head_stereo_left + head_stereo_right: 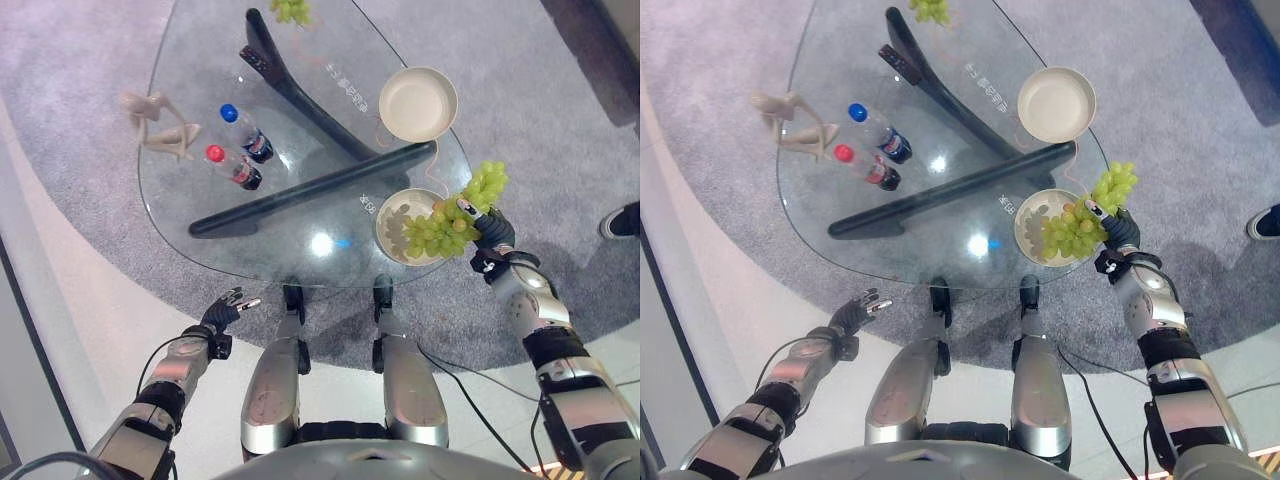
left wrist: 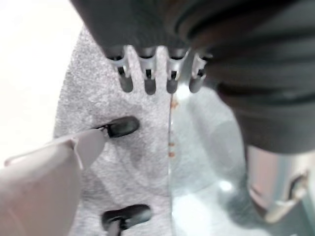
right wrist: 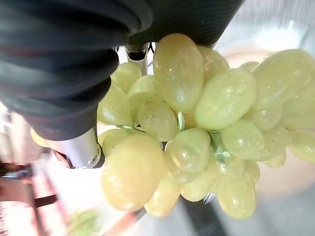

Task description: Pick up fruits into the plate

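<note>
Left eye view: my right hand [image 1: 490,235] grips the grapes [image 1: 452,218] — the near plate [image 1: 386,222] lies toward ten o'clock, bunch already overhanging its rim; left hand [image 1: 225,308] hangs relaxed, empty.

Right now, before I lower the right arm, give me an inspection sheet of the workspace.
Surface: rounded glass table on dark legs.
Job's things: bunch of green grapes held over the near cream plate; far cream plate bare; second green bunch at the far edge.
Clutter: two plastic bottles, blue cap and red cap; beige figurine.
Hands: right hand fingers curled round the grapes; left hand open, beside the table.
Cables: black ones along both arms and on the floor near my legs.
Surroundings: grey carpet; person's shoe.
</note>
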Controlling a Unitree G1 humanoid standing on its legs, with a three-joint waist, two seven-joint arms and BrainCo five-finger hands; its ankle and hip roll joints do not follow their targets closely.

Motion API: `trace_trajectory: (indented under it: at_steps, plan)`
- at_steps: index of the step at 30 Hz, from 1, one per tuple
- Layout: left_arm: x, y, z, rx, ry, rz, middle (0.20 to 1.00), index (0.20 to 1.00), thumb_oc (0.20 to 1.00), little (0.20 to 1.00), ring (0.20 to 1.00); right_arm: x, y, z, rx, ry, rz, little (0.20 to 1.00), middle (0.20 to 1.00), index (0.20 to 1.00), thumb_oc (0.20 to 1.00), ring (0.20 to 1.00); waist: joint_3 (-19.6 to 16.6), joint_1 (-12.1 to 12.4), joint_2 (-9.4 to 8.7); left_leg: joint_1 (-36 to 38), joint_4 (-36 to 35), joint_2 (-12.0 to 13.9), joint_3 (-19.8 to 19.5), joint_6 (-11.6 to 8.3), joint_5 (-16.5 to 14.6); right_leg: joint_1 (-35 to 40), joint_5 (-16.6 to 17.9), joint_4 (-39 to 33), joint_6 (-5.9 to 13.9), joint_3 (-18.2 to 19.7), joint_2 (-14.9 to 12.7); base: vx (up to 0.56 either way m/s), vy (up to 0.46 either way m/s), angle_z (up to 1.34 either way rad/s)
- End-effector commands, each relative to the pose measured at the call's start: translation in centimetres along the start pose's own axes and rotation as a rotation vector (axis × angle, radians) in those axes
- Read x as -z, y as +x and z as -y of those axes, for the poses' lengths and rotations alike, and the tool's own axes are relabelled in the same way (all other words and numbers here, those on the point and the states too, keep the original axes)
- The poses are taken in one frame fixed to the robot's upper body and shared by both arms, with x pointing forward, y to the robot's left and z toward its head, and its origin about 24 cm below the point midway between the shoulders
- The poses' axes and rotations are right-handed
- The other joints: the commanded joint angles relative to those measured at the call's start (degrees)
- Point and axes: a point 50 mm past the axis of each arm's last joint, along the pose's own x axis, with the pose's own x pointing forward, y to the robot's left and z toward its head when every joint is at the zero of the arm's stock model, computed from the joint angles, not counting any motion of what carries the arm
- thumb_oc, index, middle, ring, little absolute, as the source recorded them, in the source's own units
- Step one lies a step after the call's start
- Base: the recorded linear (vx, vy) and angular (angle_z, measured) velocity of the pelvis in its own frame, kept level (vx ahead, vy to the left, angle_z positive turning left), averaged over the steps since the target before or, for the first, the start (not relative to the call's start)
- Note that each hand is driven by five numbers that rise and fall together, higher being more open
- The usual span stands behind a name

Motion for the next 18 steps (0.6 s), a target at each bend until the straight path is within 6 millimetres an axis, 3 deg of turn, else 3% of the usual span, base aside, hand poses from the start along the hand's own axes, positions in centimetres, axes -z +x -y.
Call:
trace_trajectory:
  at_steps: [1, 8, 18]
  plan:
    - [1.3, -0.3, -0.4, -0.016, -0.009, -0.022, 1.000, 1.000, 1.000, 1.000, 1.000, -4.1, 0.7, 0.0, 0.008, -0.150, 0.133, 0.200, 0.200, 0.200, 0.200, 0.200, -2.1, 0.1, -1.36, -3.3, 9.1, -4.1, -2.5, 2.17, -8.2, -4.1, -3.0, 8.0, -0.21, -0.7, -0.1, -0.07, -0.012, -0.11]
    - [-0.6, 0.2, 0.0, 0.003, 0.022, 0.020, 1.000, 1.000, 1.000, 1.000, 1.000, -7.1, 2.2, 0.1, 0.090, -0.317, 0.121, 0.200, 0.200, 0.200, 0.200, 0.200, -2.1, 1.0, -0.20, -11.5, 12.2, -5.1, -2.8, 2.23, -7.8, -12.3, -3.0, 11.3, -0.36, -1.7, -0.8, -0.07, -0.016, -0.08]
    - [-1.3, 0.5, 1.4, 0.044, 0.028, 0.050, 1.000, 1.000, 1.000, 1.000, 1.000, -8.1, 3.1, 0.4, 0.142, -0.443, 0.073, 0.200, 0.200, 0.200, 0.200, 0.200, -2.1, 2.1, 2.00, -17.5, 14.0, -6.3, -3.2, 2.52, -7.0, -19.1, -3.1, 14.4, -0.46, -2.4, -1.4, -0.04, 0.020, 0.02]
